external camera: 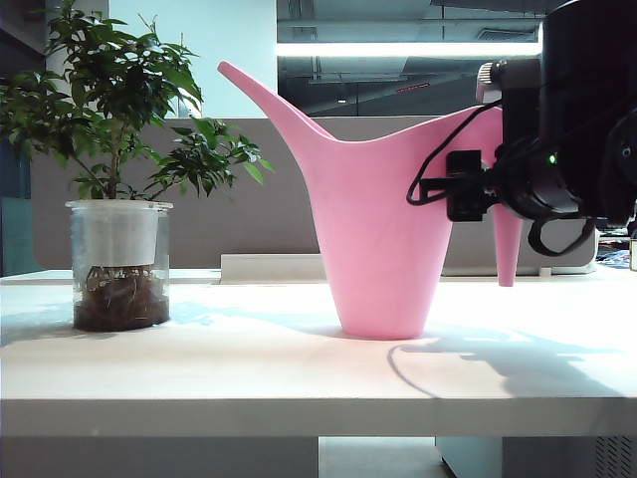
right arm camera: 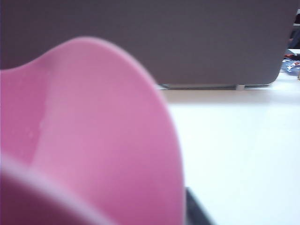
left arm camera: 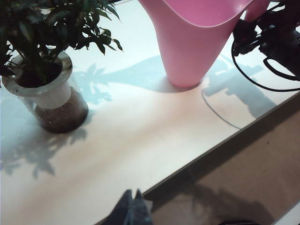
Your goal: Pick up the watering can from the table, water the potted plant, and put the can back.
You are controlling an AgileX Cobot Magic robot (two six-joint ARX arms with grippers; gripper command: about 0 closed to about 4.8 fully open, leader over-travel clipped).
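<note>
The pink watering can (external camera: 383,229) stands upright on the white table (external camera: 299,368), spout pointing toward the potted plant (external camera: 114,149) on the left. The right arm (external camera: 567,129) covers the can's handle side, its gripper visible in the exterior view. The right wrist view is partly filled by blurred pink plastic (right arm camera: 93,140), with one dark finger (right arm camera: 199,211) beside its edge; the other finger is hidden. From the left wrist view I see the plant (left arm camera: 47,89) and the can's base (left arm camera: 187,61). My left gripper (left arm camera: 133,197) is shut and empty above the table's front edge.
A grey divider panel (external camera: 249,189) runs behind the table. A black cable (left arm camera: 248,75) loops from the right arm near the can's upper part. Brown floor (left arm camera: 243,164) lies beyond the table's front edge. Small clutter (right arm camera: 293,65) sits at the far end.
</note>
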